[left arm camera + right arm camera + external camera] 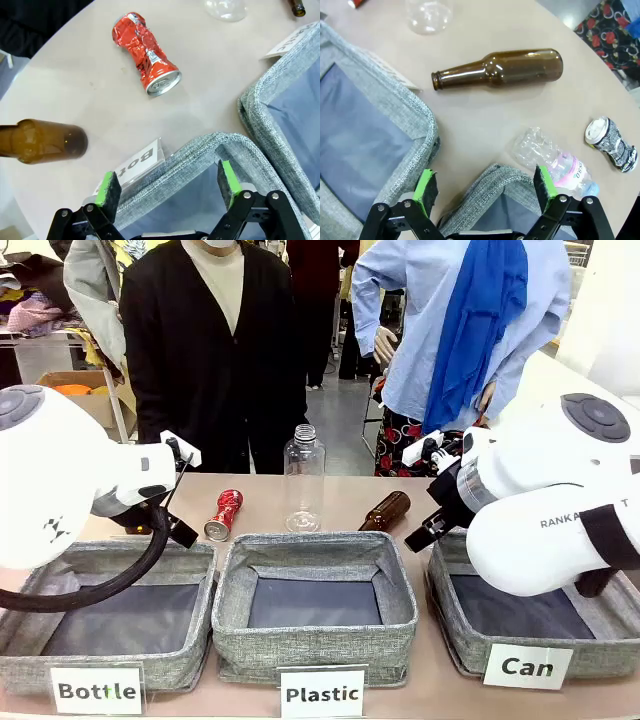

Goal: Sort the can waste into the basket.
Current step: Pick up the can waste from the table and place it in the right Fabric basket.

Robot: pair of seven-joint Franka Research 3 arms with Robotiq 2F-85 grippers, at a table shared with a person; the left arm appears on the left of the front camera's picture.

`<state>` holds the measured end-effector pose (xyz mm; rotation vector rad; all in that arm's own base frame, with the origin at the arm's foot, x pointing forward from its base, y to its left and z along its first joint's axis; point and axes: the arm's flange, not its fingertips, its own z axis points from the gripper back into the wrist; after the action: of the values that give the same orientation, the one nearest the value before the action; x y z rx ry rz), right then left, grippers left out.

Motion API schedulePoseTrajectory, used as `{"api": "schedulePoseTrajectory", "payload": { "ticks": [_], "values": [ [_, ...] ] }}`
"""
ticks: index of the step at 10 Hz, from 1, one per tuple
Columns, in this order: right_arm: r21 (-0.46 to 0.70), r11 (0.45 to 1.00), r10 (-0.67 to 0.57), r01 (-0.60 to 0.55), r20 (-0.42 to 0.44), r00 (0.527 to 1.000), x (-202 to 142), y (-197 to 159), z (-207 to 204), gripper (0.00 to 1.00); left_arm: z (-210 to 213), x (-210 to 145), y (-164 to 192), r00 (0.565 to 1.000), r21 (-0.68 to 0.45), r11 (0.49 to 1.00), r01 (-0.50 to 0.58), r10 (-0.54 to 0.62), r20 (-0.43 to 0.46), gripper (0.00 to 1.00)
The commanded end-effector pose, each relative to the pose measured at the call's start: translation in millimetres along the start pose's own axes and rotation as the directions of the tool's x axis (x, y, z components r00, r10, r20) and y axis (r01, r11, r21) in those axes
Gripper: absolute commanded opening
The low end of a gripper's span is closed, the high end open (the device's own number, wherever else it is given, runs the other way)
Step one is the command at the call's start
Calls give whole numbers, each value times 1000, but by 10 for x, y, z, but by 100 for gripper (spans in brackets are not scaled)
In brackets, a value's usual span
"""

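Can basket (462, 652) front right, looks empty. Left gripper (166, 181) and right gripper (485, 184) both spread, holding nothing. Red can (146, 52) lying beyond left one; patterned can (612, 145) beyond right one, near crushed bottle (555, 160). Likely best: take patterned can with right, pinch across waist, steer clear of bottle.

Bright even light, soft shadows, wide-angle edge distortion
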<state>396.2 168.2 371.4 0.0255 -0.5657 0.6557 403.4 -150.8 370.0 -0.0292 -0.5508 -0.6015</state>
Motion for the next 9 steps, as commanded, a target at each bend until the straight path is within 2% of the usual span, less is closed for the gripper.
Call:
{"api": "schedulePoseTrajectory", "payload": {
  "ticks": [1,9],
  "values": [
    [0,1000,0,0,0,1000,0,0,0,100,1,0,0,1000,0,1000,0,0,0,100],
    [0,1000,0,0,0,1000,0,0,0,100,1,0,0,1000,0,1000,0,0,0,100]
  ]
}}
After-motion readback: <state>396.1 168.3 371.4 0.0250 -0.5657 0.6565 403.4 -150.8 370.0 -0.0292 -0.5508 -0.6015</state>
